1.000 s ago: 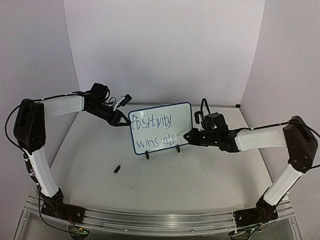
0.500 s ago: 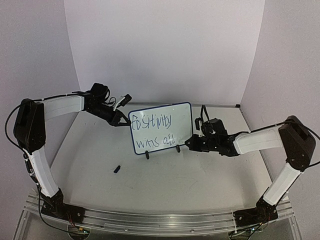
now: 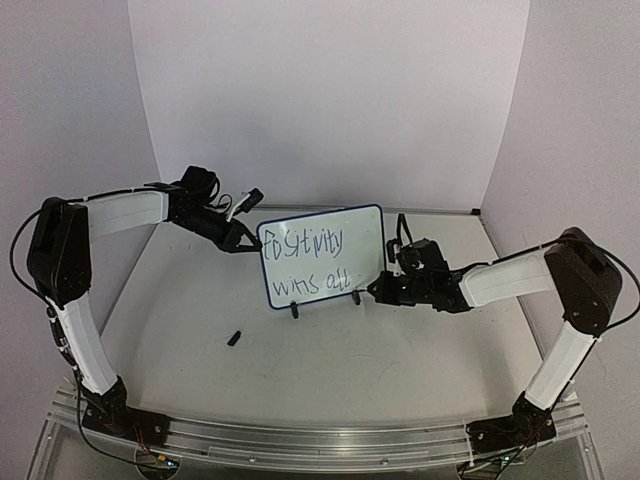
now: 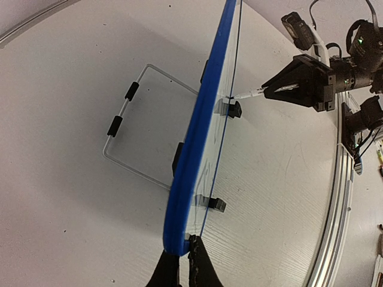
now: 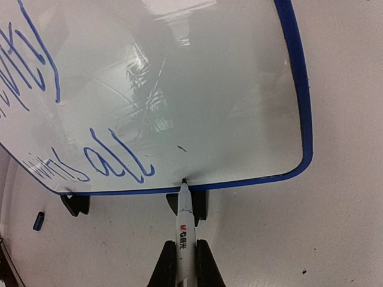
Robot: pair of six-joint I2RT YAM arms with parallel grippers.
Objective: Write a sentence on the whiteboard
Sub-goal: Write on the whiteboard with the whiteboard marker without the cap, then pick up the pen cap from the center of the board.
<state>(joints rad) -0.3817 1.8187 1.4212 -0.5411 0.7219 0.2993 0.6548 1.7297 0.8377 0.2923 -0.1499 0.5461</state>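
Observation:
The whiteboard (image 3: 322,255) stands upright on two black clip feet mid-table. The sentence (image 3: 305,262) runs across it in two lines of dark blue handwriting. My left gripper (image 3: 247,244) is shut on the board's left edge; in the left wrist view its fingers (image 4: 197,266) pinch the blue frame (image 4: 203,119). My right gripper (image 5: 184,263) is shut on a white marker (image 5: 185,224). The marker's tip touches the board (image 5: 179,89) at its bottom edge, right of the last word (image 5: 114,161) and above a clip foot (image 5: 200,203).
A small dark marker cap (image 3: 233,338) lies on the table left of centre, also seen as the cap (image 5: 38,220) in the right wrist view. A wire stand (image 4: 128,128) rests flat behind the board. Walls enclose the back and sides; a metal rail (image 3: 320,440) lines the near edge.
My right arm has moved down at the board, bringing the marker tip to its bottom edge. The left arm and the board have stayed still.

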